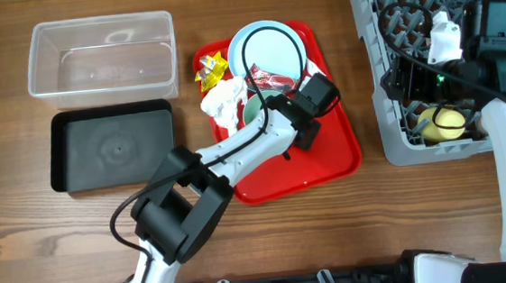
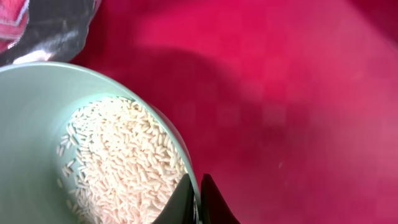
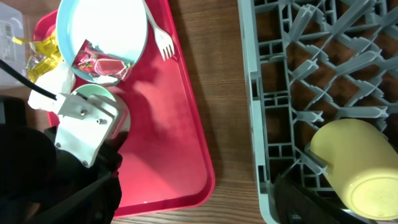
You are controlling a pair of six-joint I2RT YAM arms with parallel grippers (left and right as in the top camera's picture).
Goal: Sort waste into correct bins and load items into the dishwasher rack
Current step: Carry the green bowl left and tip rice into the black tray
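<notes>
Overhead: left gripper (image 1: 272, 113) on bowl (image 1: 253, 113) on tray (image 1: 335, 153). Black bin (image 1: 113, 148) and clear bin (image 1: 101, 54) lie to its left, left arm nearer. Right gripper (image 1: 408, 79) over rack (image 1: 366, 60).
Left wrist: fingers (image 2: 214, 205) pinched on bowl rim, rice (image 2: 124, 162) inside. Rice dump looks next, so travel goes left.
Right wrist: jaws spread, holding nothing, yellow cup (image 3: 357, 165) lying in rack just beside.

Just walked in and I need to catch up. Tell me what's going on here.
The left claw is shut on the rim of a bowl of rice on the red tray. The right claw hangs open at the edge of the rack, beside a yellow cup lying in it. The plate, fork, napkin, red wrapper and yellow wrapper lie on the tray, not yet sorted.
</notes>
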